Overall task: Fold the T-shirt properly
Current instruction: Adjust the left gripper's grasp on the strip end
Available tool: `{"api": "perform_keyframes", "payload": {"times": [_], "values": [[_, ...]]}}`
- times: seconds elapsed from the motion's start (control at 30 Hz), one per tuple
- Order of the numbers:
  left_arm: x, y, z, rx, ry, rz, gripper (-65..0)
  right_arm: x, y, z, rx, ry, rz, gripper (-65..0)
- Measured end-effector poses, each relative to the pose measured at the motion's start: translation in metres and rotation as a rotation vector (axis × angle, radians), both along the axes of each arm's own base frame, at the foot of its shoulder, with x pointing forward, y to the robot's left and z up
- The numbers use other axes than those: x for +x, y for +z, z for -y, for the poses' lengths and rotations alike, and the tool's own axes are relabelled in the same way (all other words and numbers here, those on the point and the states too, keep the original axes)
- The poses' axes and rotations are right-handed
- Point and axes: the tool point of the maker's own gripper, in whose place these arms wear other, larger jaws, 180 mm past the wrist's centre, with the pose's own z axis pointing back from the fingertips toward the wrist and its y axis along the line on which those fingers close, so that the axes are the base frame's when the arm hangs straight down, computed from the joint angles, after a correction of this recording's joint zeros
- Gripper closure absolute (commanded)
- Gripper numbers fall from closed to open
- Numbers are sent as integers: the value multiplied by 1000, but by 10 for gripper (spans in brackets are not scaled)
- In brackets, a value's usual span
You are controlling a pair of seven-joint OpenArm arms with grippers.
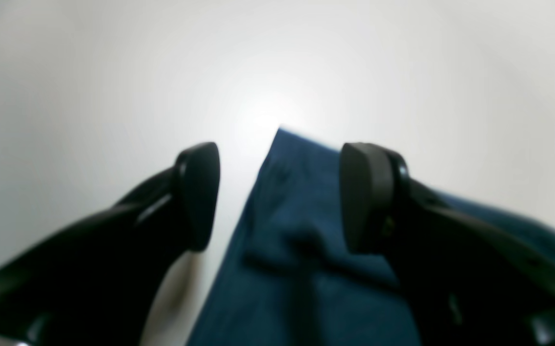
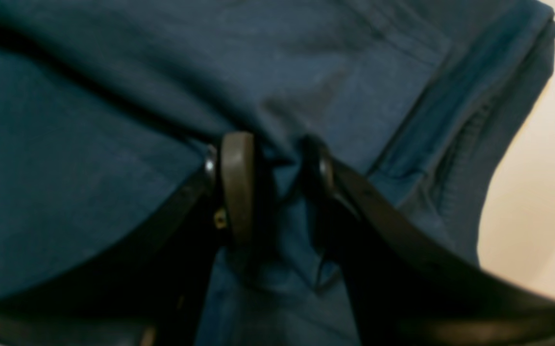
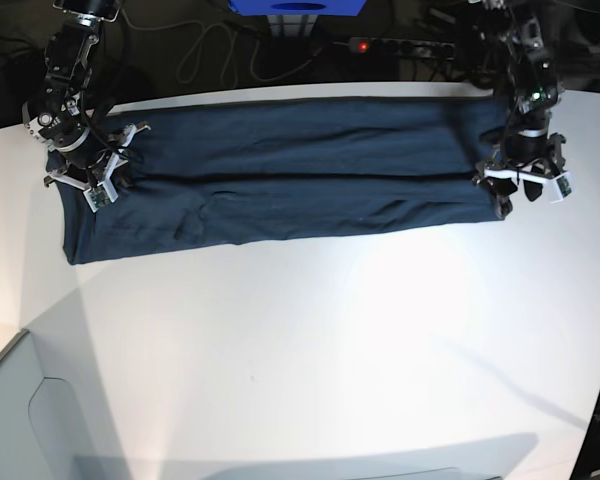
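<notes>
White smooth tabletop, brightly lit, fills most of base view; dark background behind it, with thin black looping cables and a glossy blue object at top edge, only partly in view.

Dark navy-blue soft cotton T-shirt lies across the far part of the tabletop as a long wide band, stretching from under one arm to under the other. A lengthwise fold edge runs along it, near layer overlapped by the upper one. End by right arm is wrinkled, layers bunched; stitched hem visible there in right wrist view. Other end shows a cloth corner in left wrist view, slightly blurred.

Black left gripper: fingers wide apart, over the T-shirt's end, cloth corner visible beyond and between them, nothing gripped. Contact with cloth: cannot tell.

Black-and-metal right gripper: down at the bunched end, fingers a little apart, ridge of navy cloth between them. Whether they clamp it, cannot tell. Both arms reach in from the far side.
</notes>
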Motion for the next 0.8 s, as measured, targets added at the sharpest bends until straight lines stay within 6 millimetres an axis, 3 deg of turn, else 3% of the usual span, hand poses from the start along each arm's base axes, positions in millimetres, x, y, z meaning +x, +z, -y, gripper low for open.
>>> {"api": "perform_keyframes", "payload": {"times": [0.2,0.53,0.7,0.8], "values": [[15,-10,-3,-33,19,-1,-376,0,0,0,0,0,0,-141],[13,-15,-4,-38,24,-14,-369,-1,-1,0,0,0,-3,-141],[13,-15,-4,-38,24,-14,-245,-1,0,0,-1,0,-2,-141],[13,-15,-4,-38,24,-14,-209,-1,-1,0,0,0,-3,-141]]}}
